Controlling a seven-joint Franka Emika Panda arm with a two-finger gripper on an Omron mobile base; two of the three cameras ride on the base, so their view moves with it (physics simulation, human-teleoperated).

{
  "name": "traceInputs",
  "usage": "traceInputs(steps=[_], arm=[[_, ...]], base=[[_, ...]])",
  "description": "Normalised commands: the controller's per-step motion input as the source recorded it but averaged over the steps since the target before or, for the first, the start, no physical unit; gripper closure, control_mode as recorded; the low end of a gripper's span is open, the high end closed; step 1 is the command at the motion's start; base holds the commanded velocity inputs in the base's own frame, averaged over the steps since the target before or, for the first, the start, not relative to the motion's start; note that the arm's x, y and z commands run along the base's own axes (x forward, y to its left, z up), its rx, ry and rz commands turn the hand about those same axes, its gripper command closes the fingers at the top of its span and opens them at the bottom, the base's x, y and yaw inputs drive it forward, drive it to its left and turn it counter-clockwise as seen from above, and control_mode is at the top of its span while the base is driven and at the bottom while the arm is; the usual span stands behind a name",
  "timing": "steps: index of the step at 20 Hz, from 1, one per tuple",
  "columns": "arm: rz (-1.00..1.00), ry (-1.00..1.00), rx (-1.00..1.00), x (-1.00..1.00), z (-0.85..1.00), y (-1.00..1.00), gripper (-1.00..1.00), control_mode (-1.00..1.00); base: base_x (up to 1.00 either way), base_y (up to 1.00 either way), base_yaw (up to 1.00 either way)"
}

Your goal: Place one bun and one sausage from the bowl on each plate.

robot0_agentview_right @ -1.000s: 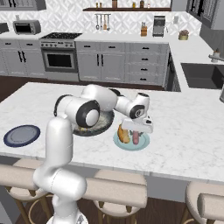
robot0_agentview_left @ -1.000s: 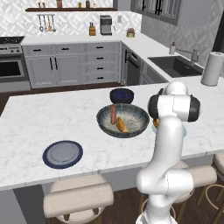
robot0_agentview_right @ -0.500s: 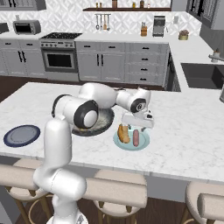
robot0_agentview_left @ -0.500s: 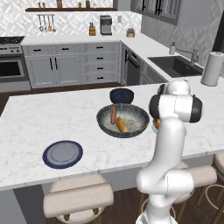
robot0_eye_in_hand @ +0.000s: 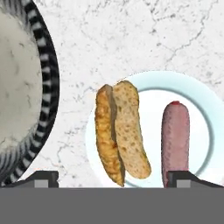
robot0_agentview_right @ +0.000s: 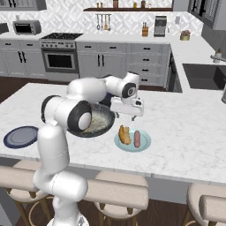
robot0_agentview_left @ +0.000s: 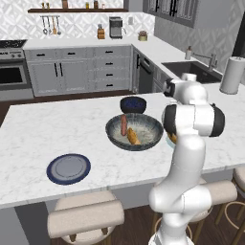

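Note:
The pale teal plate [robot0_agentview_right: 144, 144] lies on the island counter with a split bun [robot0_agentview_right: 125, 134] and a reddish sausage [robot0_agentview_right: 137, 138] side by side on it. In the hand view the bun [robot0_eye_in_hand: 120, 131] is left of the sausage [robot0_eye_in_hand: 175, 135] on the plate [robot0_eye_in_hand: 205, 113]. My gripper [robot0_agentview_right: 129, 117] hovers above the plate's far left edge, open and holding nothing; its tips [robot0_eye_in_hand: 43, 177] stand wide apart. The wide grey bowl [robot0_agentview_left: 143, 123] holds another sausage [robot0_agentview_left: 124, 124] and bun [robot0_agentview_left: 133, 137]. The navy plate [robot0_agentview_left: 69, 168] sits bare at the front left.
A small dark blue bowl [robot0_agentview_left: 133, 104] stands just behind the grey bowl. Stools [robot0_agentview_left: 86, 217] line the island's near edge. My own arm [robot0_agentview_right: 66, 112] arcs over the grey bowl's [robot0_agentview_right: 103, 126] left side. A sink [robot0_agentview_left: 191, 69] and paper towel roll [robot0_agentview_left: 232, 75] are at the right.
My gripper has lifted off the teal plate and drawn back towards the grey bowl. The bun and sausage stay on the plate.

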Motion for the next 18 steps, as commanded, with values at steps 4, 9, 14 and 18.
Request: traceInputs(steps=[4, 9, 14, 18], arm=[[0.0, 0.07, 0.0, 0.0, 0.21, 0.84, -1.0, -1.0], [0.0, 0.07, 0.0, 0.0, 0.2, 0.84, -1.0, -1.0], [0.0, 0.06, 0.0, 0.06, 0.03, 0.88, -1.0, -1.0], [0.0, 0.02, 0.0, 0.39, -0.12, 0.77, -1.0, -1.0]], base=[[0.0, 0.0, 0.0], [0.0, 0.0, 0.0], [0.0, 0.0, 0.0], [0.0, 0.0, 0.0]])
